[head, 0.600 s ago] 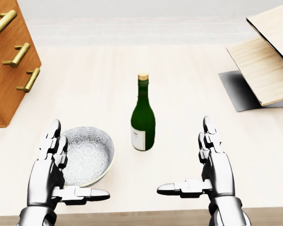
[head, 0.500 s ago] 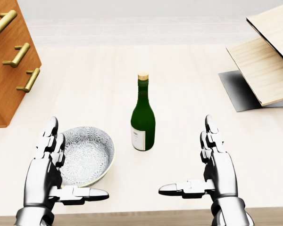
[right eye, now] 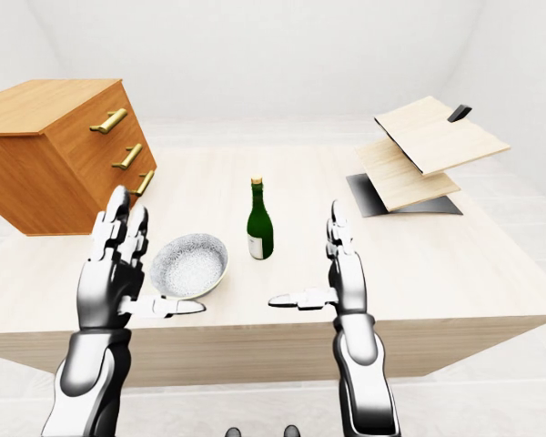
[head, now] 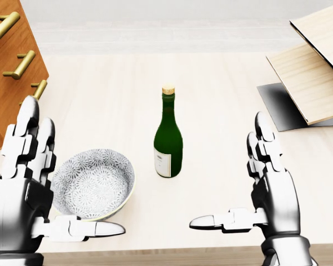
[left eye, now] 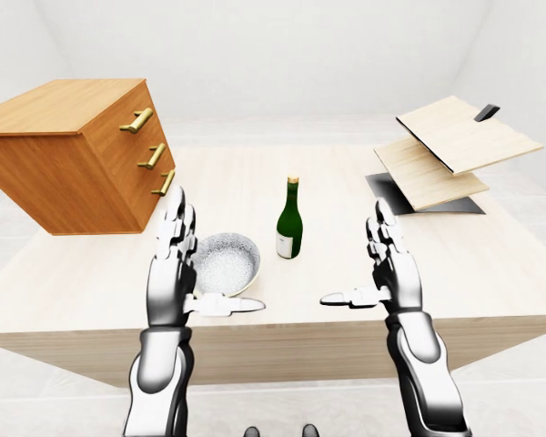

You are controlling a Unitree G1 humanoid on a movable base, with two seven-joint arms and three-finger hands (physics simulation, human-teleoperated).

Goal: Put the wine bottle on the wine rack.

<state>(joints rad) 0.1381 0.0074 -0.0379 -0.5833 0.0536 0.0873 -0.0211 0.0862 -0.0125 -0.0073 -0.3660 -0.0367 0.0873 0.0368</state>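
Observation:
A dark green wine bottle (head: 168,138) with a cork top and pale label stands upright mid-table. The wine rack (head: 315,71), slanted light wood boards on a dark base, sits at the right of the table, also seen in the left-eye view (left eye: 441,150). My left hand (head: 34,191) is open, fingers up, at the lower left beside the bowl. My right hand (head: 250,180) is open, thumb pointing left, at the lower right, well apart from the bottle. Neither hand touches the bottle.
A patterned grey bowl (head: 94,184) lies left of the bottle, by my left hand. A wooden drawer chest (left eye: 82,150) with brass handles stands at the table's left. The table's near edge (left eye: 282,332) runs just below my hands.

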